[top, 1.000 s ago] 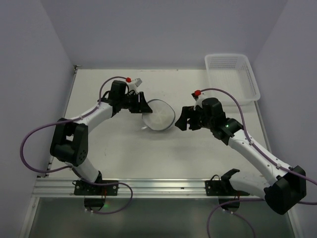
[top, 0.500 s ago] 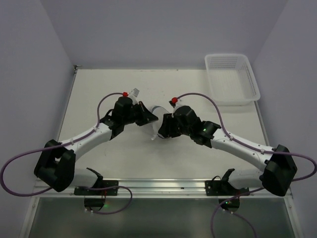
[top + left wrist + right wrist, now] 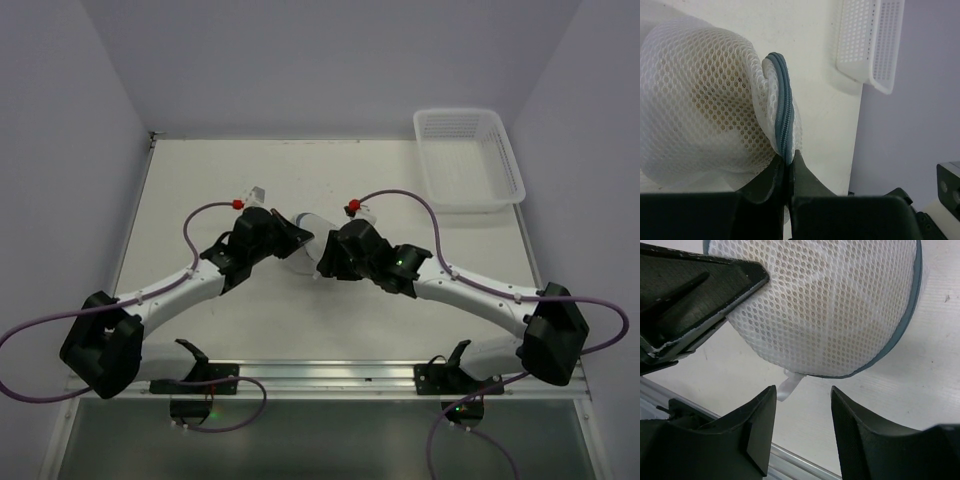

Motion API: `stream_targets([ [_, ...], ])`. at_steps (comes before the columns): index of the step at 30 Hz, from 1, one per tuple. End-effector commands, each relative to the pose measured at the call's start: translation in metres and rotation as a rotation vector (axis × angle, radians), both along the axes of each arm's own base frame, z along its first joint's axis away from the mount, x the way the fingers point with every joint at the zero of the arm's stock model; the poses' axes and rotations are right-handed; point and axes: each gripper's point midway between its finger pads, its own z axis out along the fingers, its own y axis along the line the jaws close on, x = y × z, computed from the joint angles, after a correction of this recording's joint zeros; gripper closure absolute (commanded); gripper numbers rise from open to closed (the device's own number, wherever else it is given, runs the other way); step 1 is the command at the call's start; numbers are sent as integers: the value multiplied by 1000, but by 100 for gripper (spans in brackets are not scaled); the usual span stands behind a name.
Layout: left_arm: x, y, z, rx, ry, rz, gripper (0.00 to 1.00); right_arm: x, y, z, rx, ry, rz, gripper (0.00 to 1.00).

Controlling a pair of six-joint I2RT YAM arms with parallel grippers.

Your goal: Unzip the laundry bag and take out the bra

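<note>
The laundry bag (image 3: 308, 240) is a round white mesh pouch with a grey-blue zipper rim, tilted up between my two grippers at mid-table. In the left wrist view the bag (image 3: 700, 105) bulges left, something tan showing dimly through the mesh. My left gripper (image 3: 786, 159) is shut on the bag's zipper rim (image 3: 783, 107). In the right wrist view the bag (image 3: 820, 305) fills the top, with a small white tag (image 3: 788, 385) hanging from its lower edge. My right gripper (image 3: 803, 395) is open just below the bag, by the tag, touching nothing.
A white plastic lattice basket (image 3: 470, 157) stands at the table's far right corner; it also shows in the left wrist view (image 3: 870, 45). The metal rail (image 3: 320, 378) runs along the near edge. The left gripper's fingers (image 3: 690, 295) intrude at the right wrist view's upper left.
Both arms have swung inward and nearer. The left gripper has carried the bag toward the middle and tilted it up; the right gripper has closed in on the bag from the right.
</note>
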Motion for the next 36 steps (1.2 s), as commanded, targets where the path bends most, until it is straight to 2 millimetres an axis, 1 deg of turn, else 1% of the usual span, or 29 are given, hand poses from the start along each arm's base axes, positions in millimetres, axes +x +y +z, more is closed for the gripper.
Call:
stream_targets([
  [1,9,2,14,-29,-41,81,100,5,-4,2,-13,7,-74,50],
  [4,8,-4,13,-22,-40,81,100,3,-3,-3,-23,29,-74,48],
  [8,7,-11,12,-16,-39,72,100,6,-3,-13,-50,39,-86,48],
  [10,7,-12,11,-8,-41,71,100,8,-1,-14,-53,37,-90,48],
  [11,7,-12,11,-3,-44,70,100,8,-1,-18,-63,43,-92,48],
  [16,6,-9,11,22,-49,80,100,11,5,-20,-55,50,-96,47],
  [18,5,-7,9,29,-49,80,100,13,1,-23,-65,49,-112,47],
  [20,4,-4,10,39,-56,81,100,20,-11,-25,-84,38,-171,48],
  [21,3,-1,9,50,-56,87,100,24,-26,-29,-89,50,-214,48],
  [23,2,2,11,61,-65,92,100,28,-45,-33,-84,65,-260,48],
  [24,1,5,9,81,-67,90,100,25,-60,-45,-101,86,-280,48],
  [25,1,8,9,94,-72,100,100,31,-77,-40,-81,78,-326,48],
  [26,1,10,10,104,-84,98,100,31,-86,-40,-75,78,-339,48],
  [27,1,11,10,112,-87,98,100,27,-96,-46,-85,86,-348,49],
  [28,2,11,11,117,-92,95,100,29,-103,-44,-86,68,-340,49],
  [29,2,12,9,133,-96,90,100,28,-102,-31,-48,32,-314,49],
  [31,2,12,9,144,-96,87,100,22,-93,-24,-20,-1,-214,49],
  [32,3,12,9,147,-98,87,100,21,-90,-12,10,-36,-182,49],
  [33,3,10,11,143,-100,82,100,22,-84,-6,41,-72,-144,50],
  [34,3,10,10,144,-99,81,100,14,-74,-2,65,-82,-55,50],
  [36,4,9,12,139,-101,81,100,11,-61,10,123,-132,19,51],
])
